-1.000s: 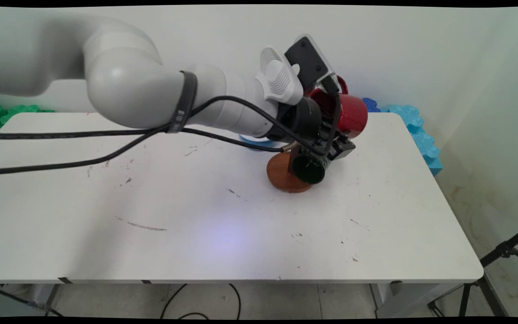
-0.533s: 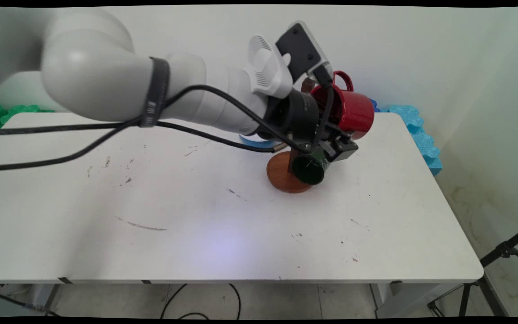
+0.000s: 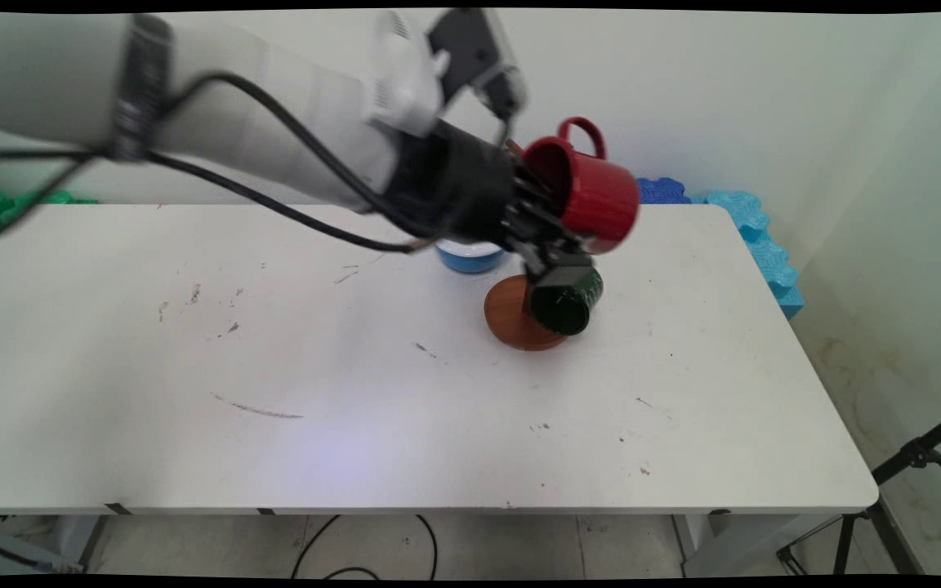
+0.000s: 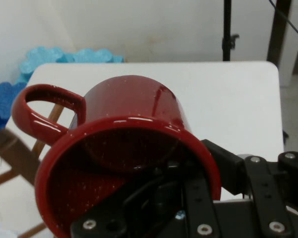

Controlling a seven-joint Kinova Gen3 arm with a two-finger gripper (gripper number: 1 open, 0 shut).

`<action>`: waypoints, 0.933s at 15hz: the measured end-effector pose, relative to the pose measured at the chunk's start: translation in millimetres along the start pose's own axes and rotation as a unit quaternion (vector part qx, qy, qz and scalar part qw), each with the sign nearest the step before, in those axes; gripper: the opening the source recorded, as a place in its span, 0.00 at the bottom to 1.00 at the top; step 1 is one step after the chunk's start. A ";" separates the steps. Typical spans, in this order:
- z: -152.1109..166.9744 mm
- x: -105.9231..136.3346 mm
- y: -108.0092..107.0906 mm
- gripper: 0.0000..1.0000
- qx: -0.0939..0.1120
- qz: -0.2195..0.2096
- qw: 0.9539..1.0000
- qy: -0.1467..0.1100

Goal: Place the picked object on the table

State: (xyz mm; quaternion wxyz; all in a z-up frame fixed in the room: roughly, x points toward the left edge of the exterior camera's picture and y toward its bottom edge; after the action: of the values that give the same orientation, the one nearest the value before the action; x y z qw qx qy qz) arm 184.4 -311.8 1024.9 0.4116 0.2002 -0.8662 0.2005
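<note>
The jaws (image 3: 556, 214) grip the red mug (image 3: 589, 196) by its rim, one finger inside the bowl and one outside against the wall, closed on the rim between them. The hand view shows this plainly: the black linkage runs up into the mug's mouth, and the handle sticks out to one side.

Over the last second the arm has risen and pulled back toward the left of the main view, carrying the mug with it. The mug, which sat lower and close in beside the wooden rack, is now higher, clear of the rack's upper pegs and well off the bench (image 3: 356, 367). It lies tipped on its side, mouth toward the arm, handle uppermost.

Just below the jaws, the dark green mug (image 3: 565, 299) hangs in the same spot on the rack, above the round wooden base (image 3: 507, 314), which has not shifted. Behind and below the wrist, the blue bowl (image 3: 470, 256) that the arm half covered now shows more fully on the bench.
</note>
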 end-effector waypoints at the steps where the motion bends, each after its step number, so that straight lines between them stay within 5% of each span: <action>1: -11.3 -0.5 -3.4 0.00 -0.008 0.007 1.000 -0.007; 8: -85.4 -11.9 -22.3 0.00 -0.047 0.098 0.991 -0.077; 14: -125.3 -58.0 -73.7 0.00 -0.027 0.093 0.978 -0.183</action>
State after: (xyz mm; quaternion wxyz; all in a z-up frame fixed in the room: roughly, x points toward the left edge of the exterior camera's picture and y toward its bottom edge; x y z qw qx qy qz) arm 335.1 -298.9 1065.2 0.2306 0.1407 -0.9469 0.1742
